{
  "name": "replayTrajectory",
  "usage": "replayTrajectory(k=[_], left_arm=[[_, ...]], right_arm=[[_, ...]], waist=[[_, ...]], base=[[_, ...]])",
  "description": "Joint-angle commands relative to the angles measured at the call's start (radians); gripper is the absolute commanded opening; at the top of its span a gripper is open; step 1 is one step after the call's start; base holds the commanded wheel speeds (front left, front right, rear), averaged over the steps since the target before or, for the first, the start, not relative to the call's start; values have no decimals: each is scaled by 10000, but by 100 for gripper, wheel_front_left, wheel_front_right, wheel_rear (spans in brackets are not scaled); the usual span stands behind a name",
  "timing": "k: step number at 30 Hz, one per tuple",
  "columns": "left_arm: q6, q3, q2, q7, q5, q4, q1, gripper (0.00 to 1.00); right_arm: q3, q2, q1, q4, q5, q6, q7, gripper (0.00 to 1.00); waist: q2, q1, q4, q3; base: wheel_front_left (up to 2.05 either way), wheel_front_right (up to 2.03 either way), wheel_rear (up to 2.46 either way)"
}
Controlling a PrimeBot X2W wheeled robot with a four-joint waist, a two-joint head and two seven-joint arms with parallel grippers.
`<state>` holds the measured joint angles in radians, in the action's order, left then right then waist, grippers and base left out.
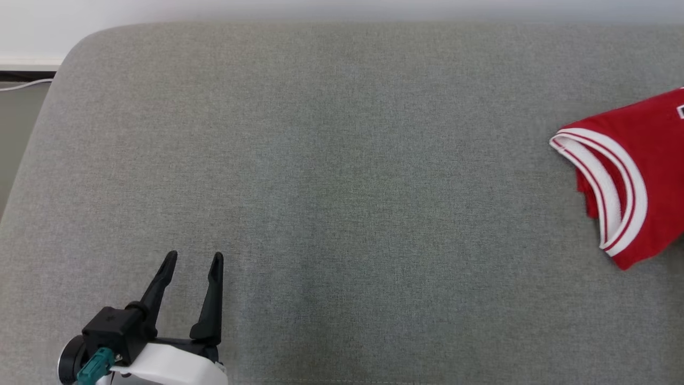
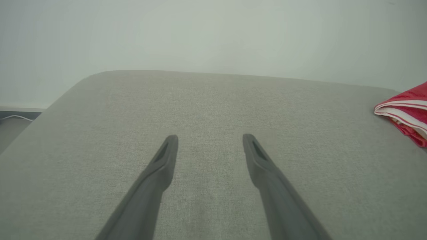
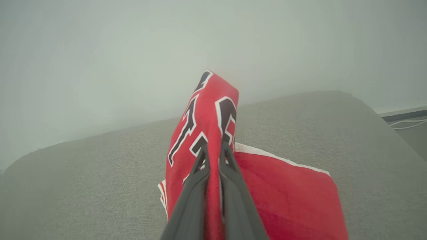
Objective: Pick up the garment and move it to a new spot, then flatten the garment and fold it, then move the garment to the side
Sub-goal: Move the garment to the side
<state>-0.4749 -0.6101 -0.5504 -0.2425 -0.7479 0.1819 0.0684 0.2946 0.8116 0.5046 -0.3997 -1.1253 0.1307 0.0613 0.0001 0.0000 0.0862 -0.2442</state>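
The garment (image 1: 641, 176) is a red jersey with white-striped trim, lying at the right edge of the grey cushion (image 1: 331, 160). It also shows at the right edge of the left wrist view (image 2: 408, 111). In the right wrist view my right gripper (image 3: 213, 150) is shut on a fold of the garment (image 3: 206, 120), and a peak of the cloth with black numerals stands up past the fingertips. My left gripper (image 1: 193, 261) is open at the cushion's front left, far from the garment. Nothing lies between its fingers (image 2: 163, 166).
A pale wall (image 1: 267, 10) runs behind the cushion. The cushion's rounded left corner drops to a floor with a white cable (image 1: 21, 84). More cable lies off the right end (image 3: 408, 124).
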Motion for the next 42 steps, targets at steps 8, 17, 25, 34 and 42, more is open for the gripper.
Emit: replayTrajectory(k=[8,17,25,34,42], left_arm=[[180,469,-530,-4,224,365,845,100],[330,615,-720,8,271,508,1205,100],[415,644,-764,23,253,441,1369,100],[386,803,-734,-23,131,194,1231,100],[312,1216,-606,-108,-99,-139,827,100]], right_arm=[[-1304,494,408,-1678,872,0,-421,0],[-2342,-187,1045,-3945,2183,0,-1461,42],[-2635,-1092,1280,-4912,2841,0,-2226,100],[-3227,-1455,659,-4423,3636,0,-3142,100],[-4630,-3178,-921,-1423,6130,0,-3226,100]], waist=[[-1,0,179,-1040],[-1,0,315,-2044],[-1,0,104,-2095],[-1,0,-95,-1238],[-1,0,-20,27]], base=[[0,0,0],[0,0,0],[0,0,0],[0,0,0],[0,0,0]])
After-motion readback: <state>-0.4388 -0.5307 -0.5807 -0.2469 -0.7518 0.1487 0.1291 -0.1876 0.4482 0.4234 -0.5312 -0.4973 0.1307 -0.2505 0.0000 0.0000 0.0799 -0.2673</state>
